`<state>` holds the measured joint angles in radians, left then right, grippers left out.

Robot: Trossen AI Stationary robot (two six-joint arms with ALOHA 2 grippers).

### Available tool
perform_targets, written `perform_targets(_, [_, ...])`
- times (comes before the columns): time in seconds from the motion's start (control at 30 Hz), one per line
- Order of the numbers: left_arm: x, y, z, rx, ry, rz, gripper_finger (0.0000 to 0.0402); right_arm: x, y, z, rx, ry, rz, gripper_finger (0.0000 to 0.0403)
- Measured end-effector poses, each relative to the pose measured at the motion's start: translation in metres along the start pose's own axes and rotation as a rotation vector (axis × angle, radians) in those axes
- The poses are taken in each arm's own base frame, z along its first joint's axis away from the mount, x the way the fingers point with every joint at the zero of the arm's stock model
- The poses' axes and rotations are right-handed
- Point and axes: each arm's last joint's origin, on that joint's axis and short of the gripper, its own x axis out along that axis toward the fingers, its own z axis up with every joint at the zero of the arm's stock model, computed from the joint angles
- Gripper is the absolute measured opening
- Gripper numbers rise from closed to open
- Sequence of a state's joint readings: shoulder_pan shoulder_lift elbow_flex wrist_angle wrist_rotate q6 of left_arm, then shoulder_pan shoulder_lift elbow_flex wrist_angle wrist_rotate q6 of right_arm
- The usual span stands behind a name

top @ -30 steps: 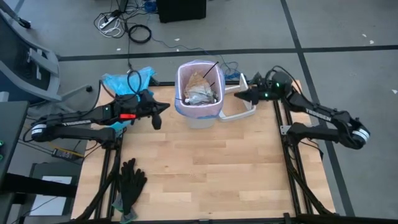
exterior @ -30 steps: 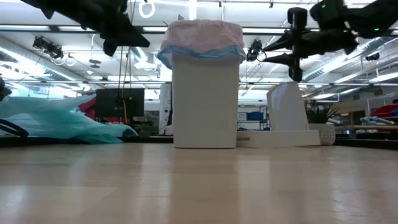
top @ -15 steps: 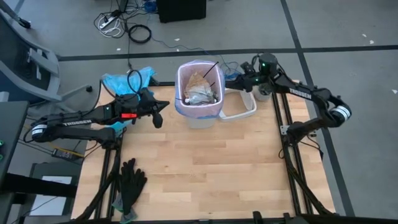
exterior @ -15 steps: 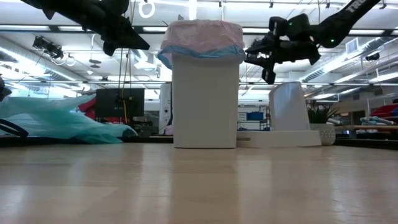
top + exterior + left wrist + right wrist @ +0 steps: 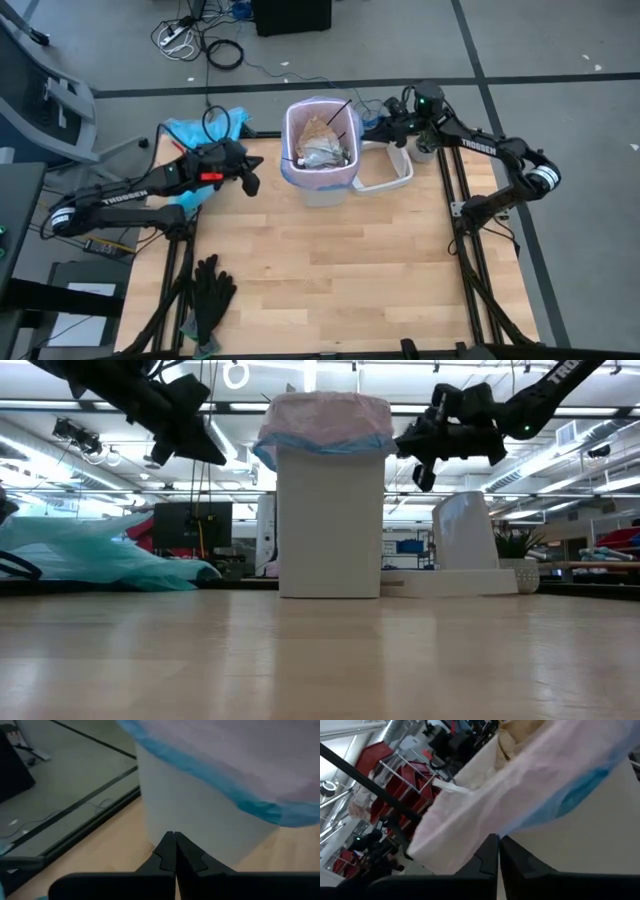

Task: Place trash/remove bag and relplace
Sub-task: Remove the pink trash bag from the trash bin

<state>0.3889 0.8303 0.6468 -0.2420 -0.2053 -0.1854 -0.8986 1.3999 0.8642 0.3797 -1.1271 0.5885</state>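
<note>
A white bin [image 5: 322, 186] [image 5: 330, 520] stands at the table's far middle. The pale pink bag [image 5: 292, 130] [image 5: 325, 415] lines it, its blue-edged top folded down over the rim. Trash [image 5: 322, 142] of brown paper, film and a thin black utensil fills it. My right gripper [image 5: 374, 124] [image 5: 497, 840] is shut at the bag's overhang on the bin's right side. My left gripper [image 5: 252, 184] [image 5: 174, 836] is shut and hangs in the air just left of the bin, touching nothing. My right gripper meets the lower edge of the bag's folded-over top [image 5: 479, 836] on the bin's right side, only at the free ends of its fingers. It comes in about level from the table's right. Its own fingers hide whether film lies between them. The bag stays draped on the rim.
A white tray-like lid [image 5: 386, 172] [image 5: 462, 550] lies right of the bin. A light-blue plastic bag [image 5: 198, 130] [image 5: 90, 555] sits at the far left corner. Black gloves [image 5: 210, 295] lie near the left front edge. Bare wood covers the table's near half.
My right gripper has swung from the table's right toward the bin's right rim, rolling as it went, and has shut its fingers at the bag's overhang. My left gripper has shifted slightly and tipped its fingers farther down, staying shut. Bin and bag have not moved.
</note>
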Motion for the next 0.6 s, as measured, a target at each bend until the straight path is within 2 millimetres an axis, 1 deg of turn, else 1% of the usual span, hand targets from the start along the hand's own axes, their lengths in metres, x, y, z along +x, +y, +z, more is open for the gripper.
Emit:
perform_targets(0.13, [0.002,0.009,0.001,0.021,0.003,0.011,0.0001,-0.004,0.014,0.004,0.015,-0.016,0.011,0.0003])
perform_targets(0.23, [0.003,0.016,0.001,0.02,0.014,0.048,0.0001,-0.007,0.03,0.008,0.01,-0.042,0.017,0.0002])
perform_targets(0.3, [0.004,0.02,0.0,0.034,0.031,0.066,0.0001,-0.005,0.041,0.008,0.004,-0.051,0.031,0.0001])
perform_targets(0.43, [0.005,0.024,0.001,0.07,0.024,0.087,0.0001,0.011,0.058,0.008,0.026,-0.095,0.049,0.0])
perform_targets(0.6, [0.005,0.028,0.004,0.084,0.002,0.133,0.0001,0.039,0.075,0.008,0.062,-0.114,0.075,0.0])
